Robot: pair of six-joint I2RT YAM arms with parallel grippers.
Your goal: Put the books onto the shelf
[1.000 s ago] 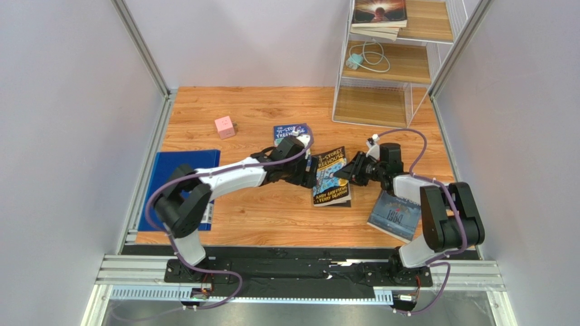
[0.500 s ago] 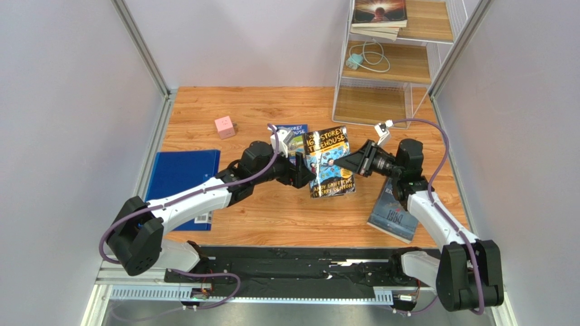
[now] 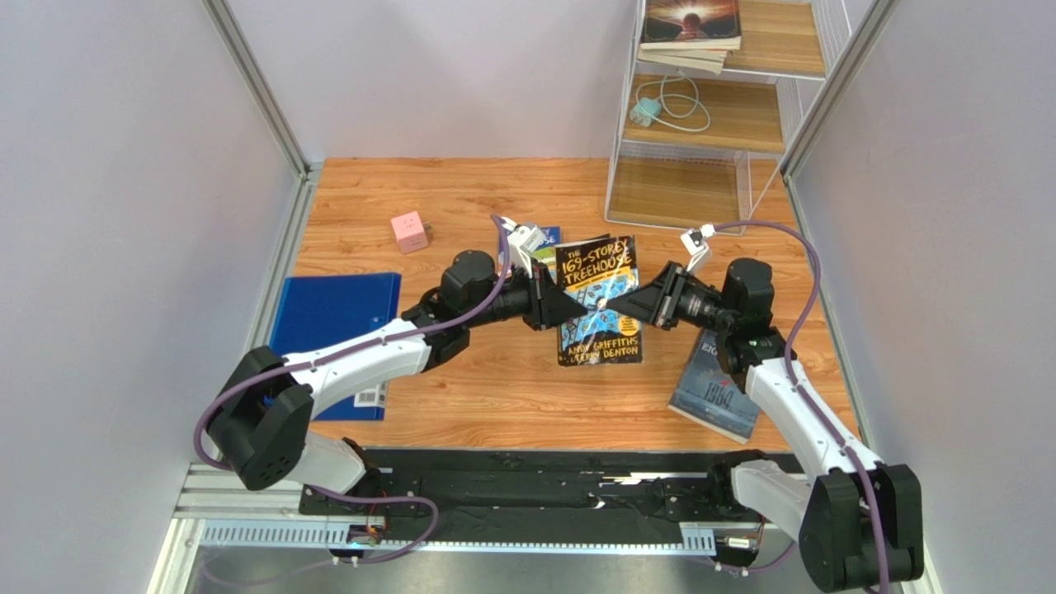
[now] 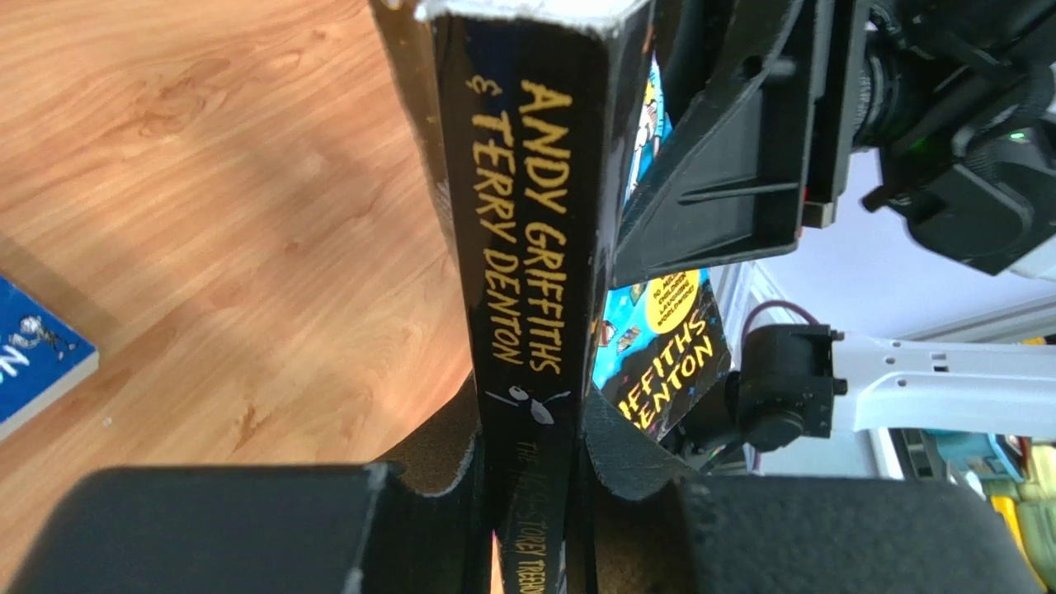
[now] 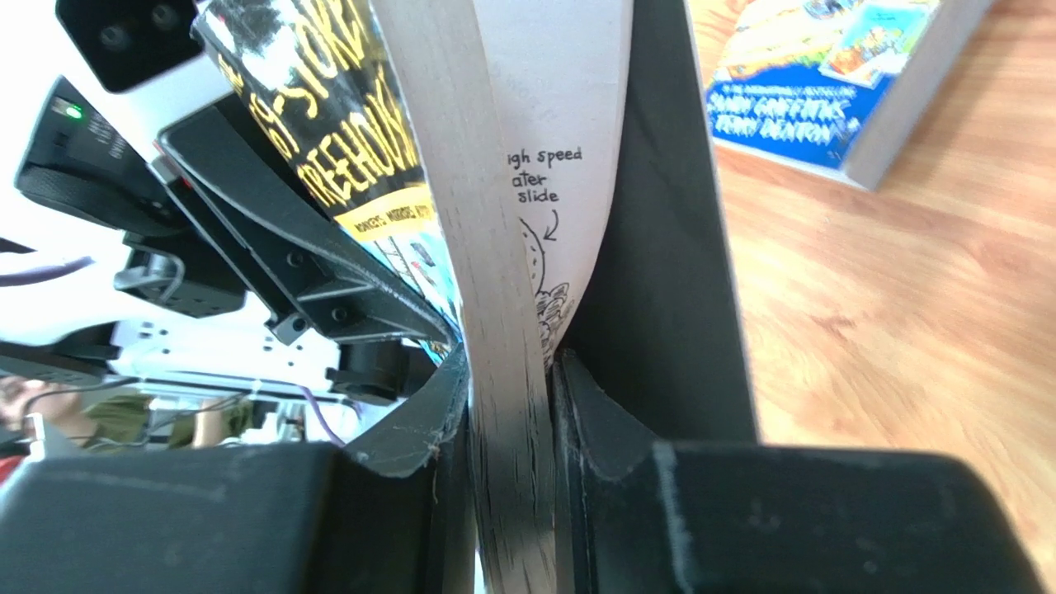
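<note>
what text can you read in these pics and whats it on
"ANDY GRIFFITHS & TERRY DENTON": spine of the held book.
"169-STOREY TREEHOUSE": its front cover.
"gh speed / ater / slide": its inner page, cut off at the left.
"1984": grey-blue book.
"ANDY GRIFFITHS TERRY DENTON": blue book on the table.
Shelf books: too small or blurred to read.

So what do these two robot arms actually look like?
The left arm and right arm match: white tube-like links between chunky black joints, with a purple cable looping alongside each. The left gripper and right gripper are black, each with two flat wedge-shaped fingers. I can't read any markings on them.
</note>
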